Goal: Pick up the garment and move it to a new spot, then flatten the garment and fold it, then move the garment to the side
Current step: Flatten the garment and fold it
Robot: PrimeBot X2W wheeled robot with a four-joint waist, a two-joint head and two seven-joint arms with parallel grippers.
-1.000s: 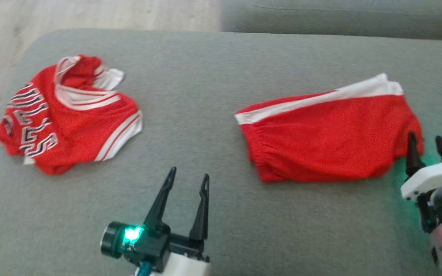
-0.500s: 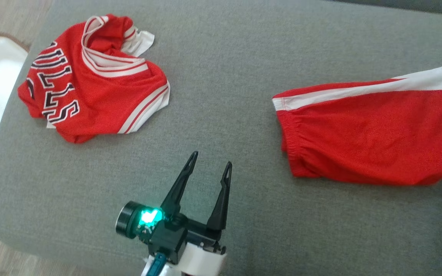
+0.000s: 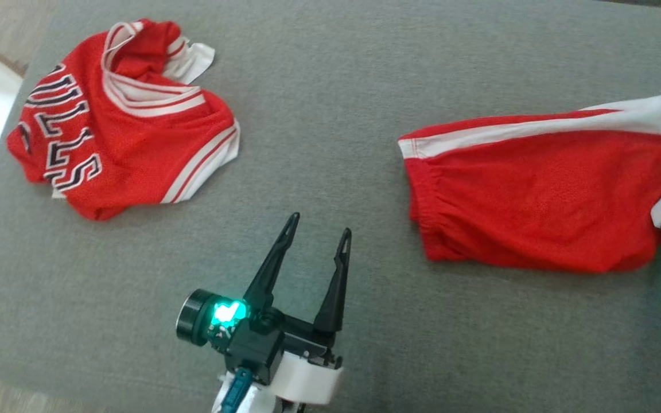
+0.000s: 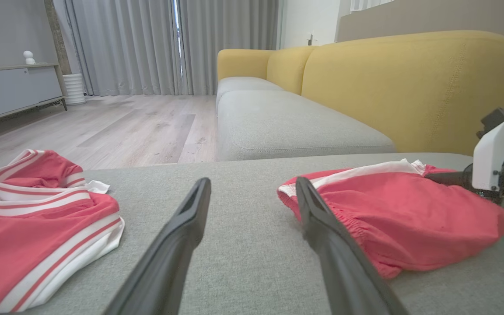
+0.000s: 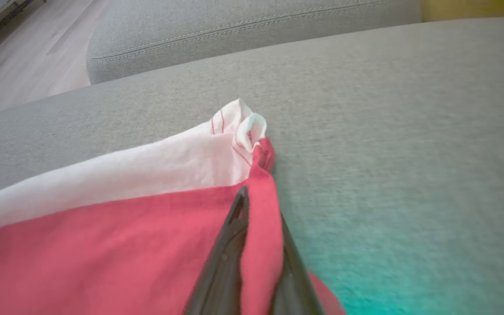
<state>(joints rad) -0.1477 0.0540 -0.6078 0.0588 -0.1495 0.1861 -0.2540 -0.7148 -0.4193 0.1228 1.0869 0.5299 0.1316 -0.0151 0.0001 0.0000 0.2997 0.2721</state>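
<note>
Shorts point(image 3: 537, 201), red with a white side stripe, lie mostly flat on the right half of the grey seat cushion point(image 3: 330, 103). Waistband edge faces the cushion's middle; leg hem runs toward the right edge of the head view.

Right gripper point(image 5: 258, 214): fingers closed together on the red hem of the shorts, just below the end of the white stripe. A fold of red fabric is pinched between them. The stripe's corner curls up slightly just past the fingertips.

Left gripper point(image 3: 320, 223): fingers spread apart, nothing between them, over bare cushion near the front edge. It is clear of both garments.

Jersey point(image 3: 129, 126), red with white trim and dark lettering, sits crumpled near the cushion's left edge, well apart from the shorts.

Open room: a wide bare band of cushion between jersey and shorts, and a bare strip along the front edge in front of the shorts. Past the far edge are a second grey cushion point(image 4: 278, 127) and wooden floor point(image 4: 125, 127). A yellow backrest point(image 4: 409, 87) rises behind the shorts' side.
</note>
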